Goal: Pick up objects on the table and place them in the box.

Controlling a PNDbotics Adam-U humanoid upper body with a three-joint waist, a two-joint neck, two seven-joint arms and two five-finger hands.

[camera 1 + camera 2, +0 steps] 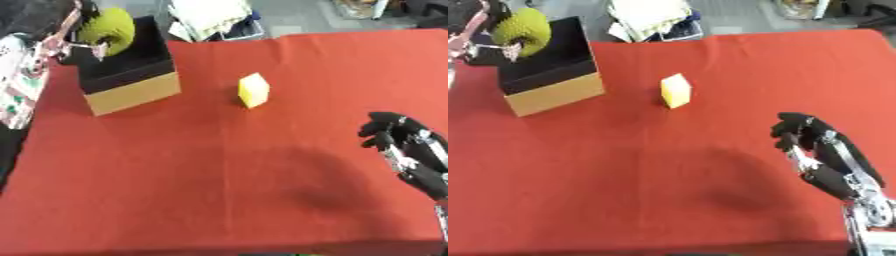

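Left hand (87, 30) curled round a yellow-green fuzzy object (109, 30), poised over the near-left rim of the black-lined box (131, 85). Best done by carrying inward past the rim, lowering, then opening over the dark interior. Yellow block (254, 90) lying on the red table (219, 165), well right of that hand, ahead and left of the right hand (820, 150), fingers curled, empty. Right hand's wrist visible in full only in the right eye view.

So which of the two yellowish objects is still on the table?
The pale yellow block, resting alone on the red cloth. The olive-yellow round one is held over the box by the left hand.
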